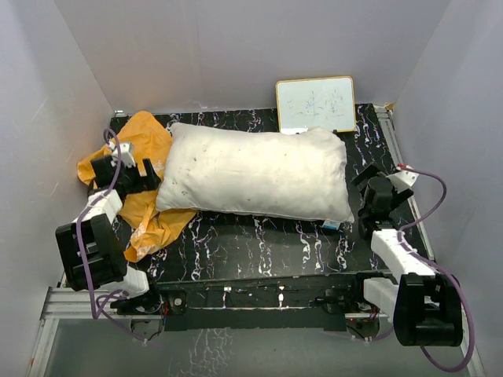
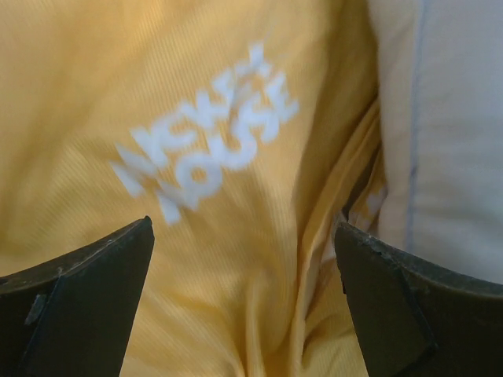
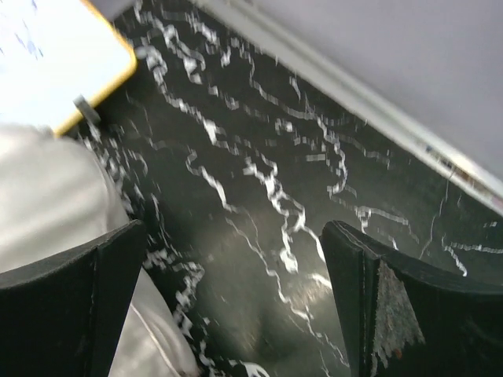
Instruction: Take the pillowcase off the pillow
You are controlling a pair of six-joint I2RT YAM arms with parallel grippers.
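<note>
The white pillow (image 1: 255,173) lies bare across the middle of the black marbled table. The orange pillowcase (image 1: 141,141) lies crumpled at the left, beside and partly under the pillow's left end. My left gripper (image 1: 145,174) is open just over the pillowcase, next to the pillow's left edge; in the left wrist view the orange pillowcase (image 2: 212,157) with white lettering fills the space between its fingers, and the pillow (image 2: 456,133) shows at right. My right gripper (image 1: 368,187) is open and empty over bare table, by the pillow's right end (image 3: 47,196).
A small yellow-framed whiteboard (image 1: 315,104) leans at the back wall; its corner shows in the right wrist view (image 3: 55,55). A small blue-and-white object (image 1: 331,225) lies at the pillow's front right corner. White walls close in on three sides, with a metal rail (image 1: 401,157) along the right.
</note>
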